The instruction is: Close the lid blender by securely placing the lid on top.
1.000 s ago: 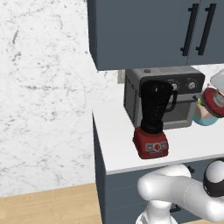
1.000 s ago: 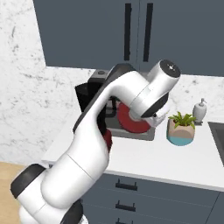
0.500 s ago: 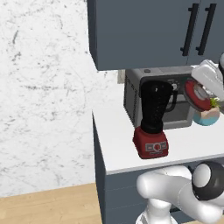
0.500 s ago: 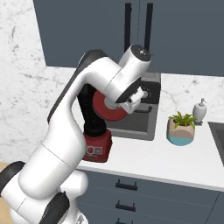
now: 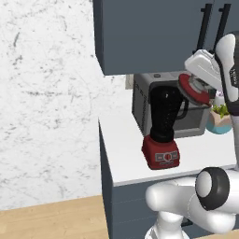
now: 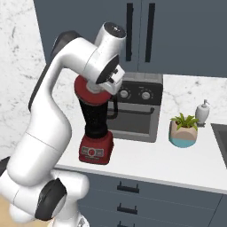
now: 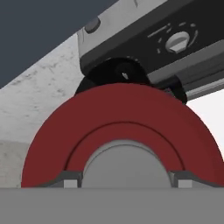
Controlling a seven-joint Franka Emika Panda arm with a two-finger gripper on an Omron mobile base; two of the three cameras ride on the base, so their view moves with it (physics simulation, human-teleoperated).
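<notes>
Holding the lid [image 5: 193, 88] tilted on edge, the gripper [image 5: 201, 85] sits high above the counter, just beside the top of the blender [image 5: 163, 127]. Its fingers are closed against the red cap; in the hand view the lid [image 7: 120, 138] spreads across the lower half with a grey round centre, and two small grey tips press at its left and right near the bottom edge. Beyond the lid's upper rim in that view shows the dark mouth of the blender jar [image 7: 124, 74], so the cap is near the opening but not seated on it.

From the right base view the lid [image 6: 91, 91] hangs at the jar's top, its face turned partly sideways, with the gripper [image 6: 106, 86] and white wrist right behind it. The blender [image 6: 95, 128] stands upright on the white counter [image 6: 186, 166], its near-black jar with a side handle rising from the boxy red base with a grey button panel, close to the counter's front edge.

Just behind the blender is a grey toaster oven [image 6: 139, 108] with knobs across its front. Further right stand a small potted plant [image 6: 183, 131] in a pale and teal pot and a white soap dispenser [image 6: 202, 111] near the marble wall. Dark blue-grey cabinets [image 6: 177, 35] hang overhead, and drawers [image 6: 133, 197] of the same colour run under the counter.
</notes>
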